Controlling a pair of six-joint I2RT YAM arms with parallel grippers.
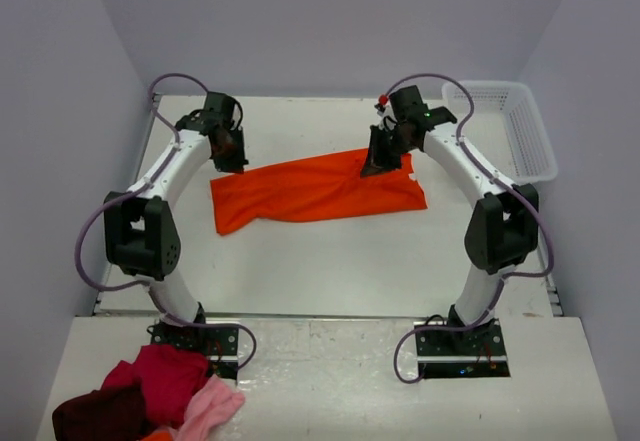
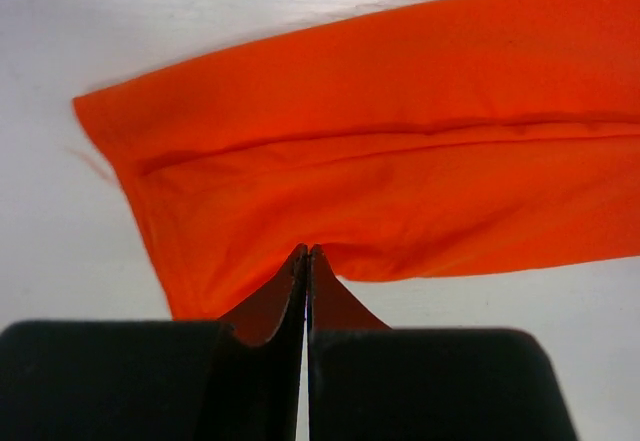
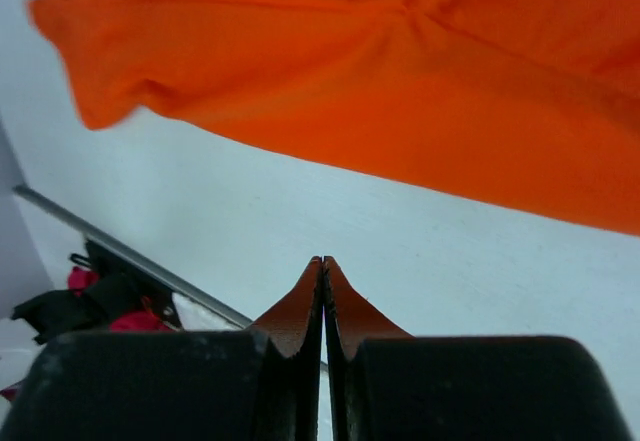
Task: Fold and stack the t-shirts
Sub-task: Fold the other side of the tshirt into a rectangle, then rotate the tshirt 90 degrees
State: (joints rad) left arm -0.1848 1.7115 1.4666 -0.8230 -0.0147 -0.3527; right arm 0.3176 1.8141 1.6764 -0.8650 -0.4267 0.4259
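**Both grippers shut at the orange t-shirt's far edge**

You are looking at a white table (image 1: 330, 261) with one orange t-shirt (image 1: 315, 193) lying across its middle, folded into a long band and stretching between the two arms. A white basket (image 1: 520, 131) is sitting at the far right corner, well apart from the t-shirt. A pile of clothes (image 1: 160, 391) in red, maroon and pink is resting at the near left, beside the left arm's base.

Your left gripper (image 1: 232, 161) is hovering at the t-shirt's far left corner. Its fingers are pressing fully together with the tips well above the cloth's edge, and no cloth is pinched. Your right gripper (image 1: 378, 166) is hanging at the far right edge. Its fingers are closing on nothing, with bare table under the tips.
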